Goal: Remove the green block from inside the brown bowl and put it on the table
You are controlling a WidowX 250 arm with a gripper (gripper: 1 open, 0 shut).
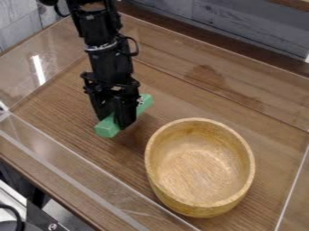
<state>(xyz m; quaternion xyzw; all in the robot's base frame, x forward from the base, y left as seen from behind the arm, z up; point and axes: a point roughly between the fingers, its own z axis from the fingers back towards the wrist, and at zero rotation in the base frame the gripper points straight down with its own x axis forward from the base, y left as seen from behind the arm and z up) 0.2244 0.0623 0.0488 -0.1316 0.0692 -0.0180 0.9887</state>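
Green and bright against the brown wood, the green block [117,124] is the first thing that catches the eye. It is a flat, longish bar with clean square edges, its colour even and rather glossy, with no markings that I can make out. It lies outside the bowl, down at the table [211,86], tilted on the diagonal so that one end pokes out toward the front left and the other shows as a small corner up and to the right, behind the black fingers. Its lower end appears to touch the tabletop; whether the whole bar lies flat I cannot tell, since the middle is hidden.

Coming down steeply from above, the black gripper [114,114] has its fingers pinched tight around the middle of the bar, one on each side, so the block is clamped between them.

Just to the right and a little nearer the front stands the brown bowl [201,166], round, pale tan wood with a thick rim and visible grain swirling across its inside. It holds nothing that I can see. Block and bowl are near each other but not touching.

Clear acrylic walls [42,50] run along the table's edges, catching pale reflections on the left side.
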